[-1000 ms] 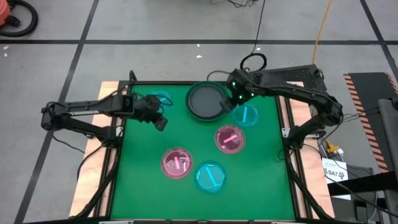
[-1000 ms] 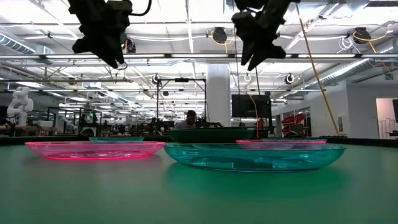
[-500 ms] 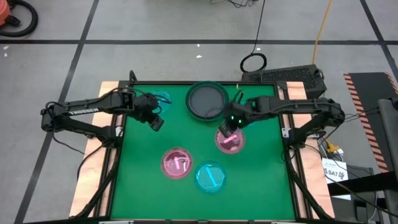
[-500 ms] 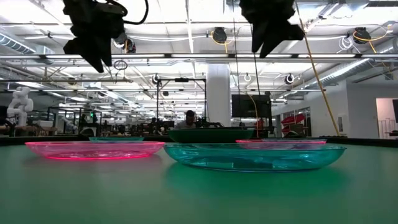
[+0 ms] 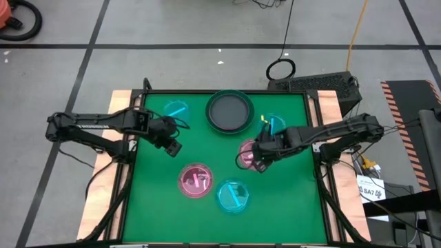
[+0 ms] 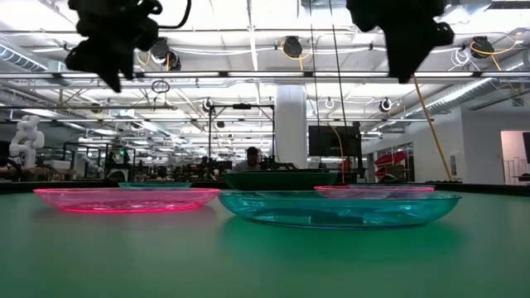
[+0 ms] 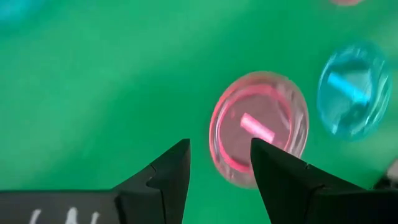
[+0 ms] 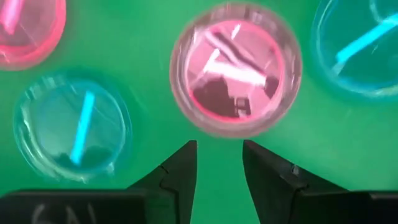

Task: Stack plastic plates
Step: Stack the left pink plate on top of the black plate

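The green table [image 5: 155, 207] lies under both my arms, and nothing on it is stacked yet, so I judge I am still at the reach for a first small plate.

Largest is the dark green-grey plate [image 5: 229, 111] at the far edge, middle, deep-rimmed and opaque; it looks the natural base.

My right pincer [image 8: 216, 163] hangs above the table right of centre, fingers parted with a clear gap, holding nothing, aimed at the translucent pink plate [image 8: 236, 70] just ahead of it. That plate is glossy, with a bright pink stick lying in it.

My left pincer [image 7: 219, 163] hovers over the left side, also parted and empty, facing the second pink plate [image 7: 259, 127] near the table's middle.

Three translucent cyan plates lie apart: far left [image 5: 176, 109], right behind my right arm [image 5: 274, 124], and nearest [image 5: 233, 195].

Next I must drop low and catch a thin rim; shallow, slick plastic could slide away.
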### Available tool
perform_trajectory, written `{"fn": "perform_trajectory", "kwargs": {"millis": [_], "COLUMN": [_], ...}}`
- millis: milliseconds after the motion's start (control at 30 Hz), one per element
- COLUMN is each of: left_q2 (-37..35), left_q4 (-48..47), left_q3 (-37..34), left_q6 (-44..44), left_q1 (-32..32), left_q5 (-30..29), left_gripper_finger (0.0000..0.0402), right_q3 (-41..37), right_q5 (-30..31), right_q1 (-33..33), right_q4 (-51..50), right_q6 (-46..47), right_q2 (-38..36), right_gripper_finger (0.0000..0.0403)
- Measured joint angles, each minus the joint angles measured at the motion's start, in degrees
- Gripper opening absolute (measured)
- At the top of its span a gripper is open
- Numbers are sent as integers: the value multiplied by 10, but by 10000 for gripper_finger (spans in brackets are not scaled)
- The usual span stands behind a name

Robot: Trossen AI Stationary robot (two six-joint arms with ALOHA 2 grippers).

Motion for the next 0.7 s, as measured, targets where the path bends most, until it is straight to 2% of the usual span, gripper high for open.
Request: {"fn": "perform_trajectory", "kwargs": {"millis": [200,333,433,600,700], "left_q2": [0,0,0,0,4], "left_q4": [22,71,105,103,103], "left_q3": [-49,-71,-86,-87,-87], "left_q6": [-23,-44,-77,-123,-131], "left_q1": [-13,-45,-59,-95,-105], "left_q5": [85,91,73,-13,-31], "left_gripper_finger": [175,175,175,174,174], "right_q3": [-37,-37,-37,-37,-37], "right_q5": [-25,-6,6,6,5], "right_q1": [13,27,35,40,41], "right_q4": [39,53,59,57,56], "right_q6": [0,-1,-3,-15,-19], "right_q2": [0,0,0,0,0], "right_gripper_finger": [125,125,125,125,125]}}
